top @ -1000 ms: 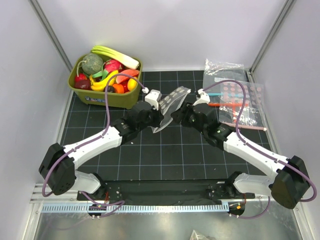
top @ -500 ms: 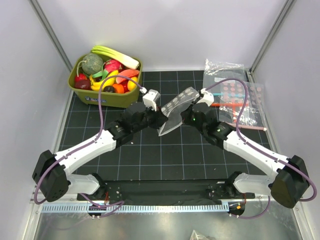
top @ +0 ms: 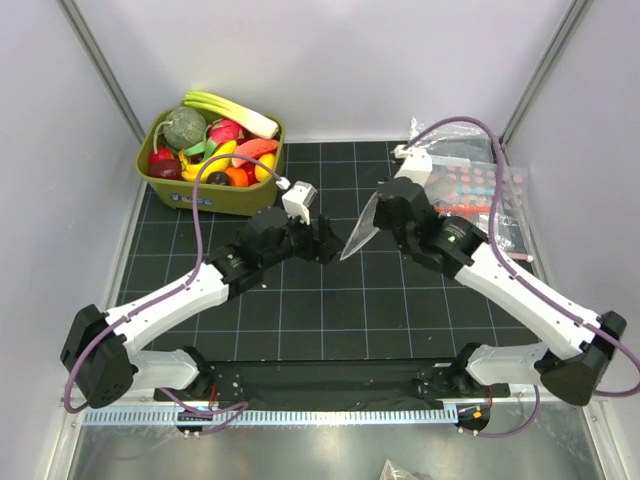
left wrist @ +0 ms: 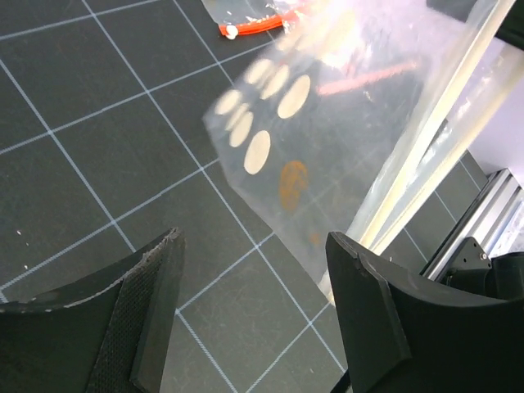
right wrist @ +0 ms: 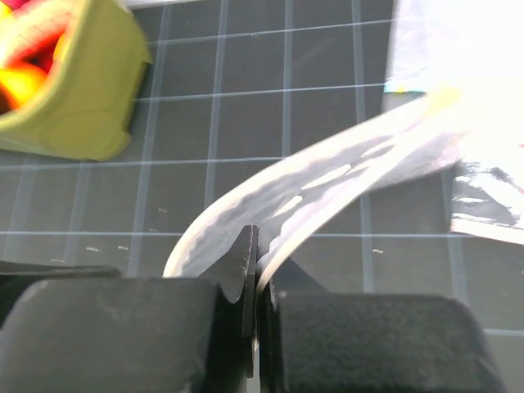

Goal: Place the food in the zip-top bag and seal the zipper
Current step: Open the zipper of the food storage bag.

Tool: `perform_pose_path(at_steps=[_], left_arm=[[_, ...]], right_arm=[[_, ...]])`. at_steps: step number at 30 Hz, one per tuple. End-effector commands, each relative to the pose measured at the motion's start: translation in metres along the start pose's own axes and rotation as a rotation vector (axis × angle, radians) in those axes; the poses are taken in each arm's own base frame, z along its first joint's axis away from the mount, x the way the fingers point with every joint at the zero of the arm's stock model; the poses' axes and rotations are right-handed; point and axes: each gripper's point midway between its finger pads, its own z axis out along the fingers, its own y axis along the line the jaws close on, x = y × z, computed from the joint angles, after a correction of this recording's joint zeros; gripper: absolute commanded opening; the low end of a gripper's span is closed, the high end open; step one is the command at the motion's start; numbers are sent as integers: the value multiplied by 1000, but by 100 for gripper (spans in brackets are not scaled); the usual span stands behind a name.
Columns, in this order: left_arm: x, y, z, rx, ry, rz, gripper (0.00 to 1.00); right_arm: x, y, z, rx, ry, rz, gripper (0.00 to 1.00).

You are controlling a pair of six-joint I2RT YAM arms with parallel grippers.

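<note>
Your right claw (right wrist: 254,246) is clenched on a thin edge of the zip-top bag (top: 357,236), which hangs over the desk (top: 330,300) between the two arms. Your left claw (left wrist: 258,241) is released and empty, just beside the film. The food (top: 215,150) all sits in the green bin (top: 215,200) at the far left corner, with none bagged. The danger is that single pinch. The film looks slick and floppy, so a tug from the left side could pull it free or twist it. If your left claw nips both walls together near the zipper (left wrist: 426,139), the mouth cannot open and nothing goes in.
</note>
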Motion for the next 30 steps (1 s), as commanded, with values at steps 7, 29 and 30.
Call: perform_pose_path(at_steps=[7,29,30], left_arm=[[-24,-9,-7,26,-88,5,77],[-8,24,18,-133,-30,-22,77],[-13,22,13,-133,-52,-34,80]], right_arm=[[27,18,10,273,66,-453,1],[66,65,18,-15,132,-378,1],[67,65,20,-12,133,-379,1]])
